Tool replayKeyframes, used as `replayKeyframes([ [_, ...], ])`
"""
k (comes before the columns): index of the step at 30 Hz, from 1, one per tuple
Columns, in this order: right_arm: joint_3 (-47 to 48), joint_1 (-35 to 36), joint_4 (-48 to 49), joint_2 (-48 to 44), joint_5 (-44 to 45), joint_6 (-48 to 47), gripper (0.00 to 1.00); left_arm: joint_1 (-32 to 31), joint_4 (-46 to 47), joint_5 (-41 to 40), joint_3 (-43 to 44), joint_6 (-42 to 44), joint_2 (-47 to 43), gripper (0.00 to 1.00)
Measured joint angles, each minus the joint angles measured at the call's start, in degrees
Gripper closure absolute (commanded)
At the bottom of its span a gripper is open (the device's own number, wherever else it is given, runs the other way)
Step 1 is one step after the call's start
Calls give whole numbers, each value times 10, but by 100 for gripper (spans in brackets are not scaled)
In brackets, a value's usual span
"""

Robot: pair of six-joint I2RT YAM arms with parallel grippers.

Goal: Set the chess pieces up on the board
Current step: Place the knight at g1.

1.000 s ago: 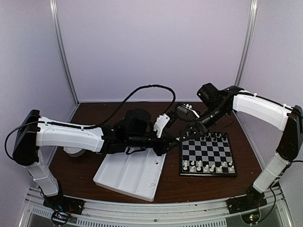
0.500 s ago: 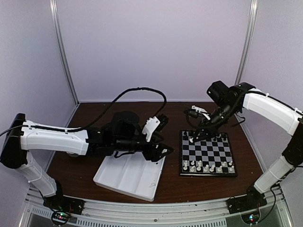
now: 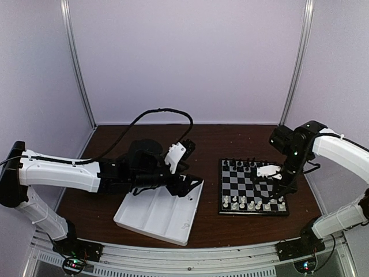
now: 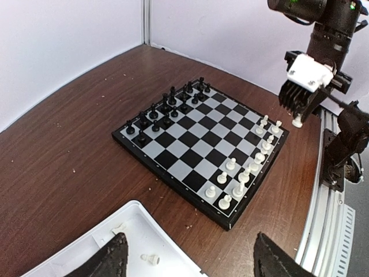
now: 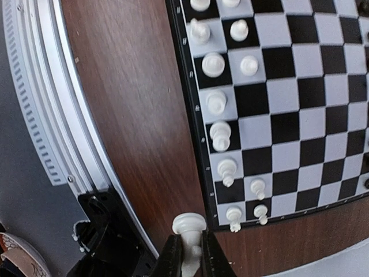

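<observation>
The board (image 3: 253,182) lies right of centre, black chess pieces (image 4: 167,109) along its far rows and white chess pieces (image 4: 248,170) along its near rows. My right gripper (image 5: 190,248) is shut on a white piece (image 5: 189,228), hanging just off the board's (image 5: 311,115) near right corner; it also shows in the top view (image 3: 282,187). My left gripper (image 4: 190,248) stands open and empty above the corner of the white tray (image 4: 138,242), where two white pieces lie on their sides.
The white three-compartment tray (image 3: 155,216) sits left of the board, under the left arm. The table's metal front rail (image 5: 40,115) runs close to the right gripper. A black cable (image 3: 155,112) loops above the left arm.
The grippers met above the board's far left corner. The left one has opened and drawn back over the tray. The right one has carried the white piece to the board's near right side.
</observation>
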Motion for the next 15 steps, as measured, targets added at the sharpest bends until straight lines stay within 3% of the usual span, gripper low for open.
replayKeyframes([
  [7,-98,-10,11,-16,74,-17,92,2,0,-5,-4,0,-1,25],
  [15,-129,-24,53,-9,104,-34,89,2,0,-7,-14,-1,-2,26],
])
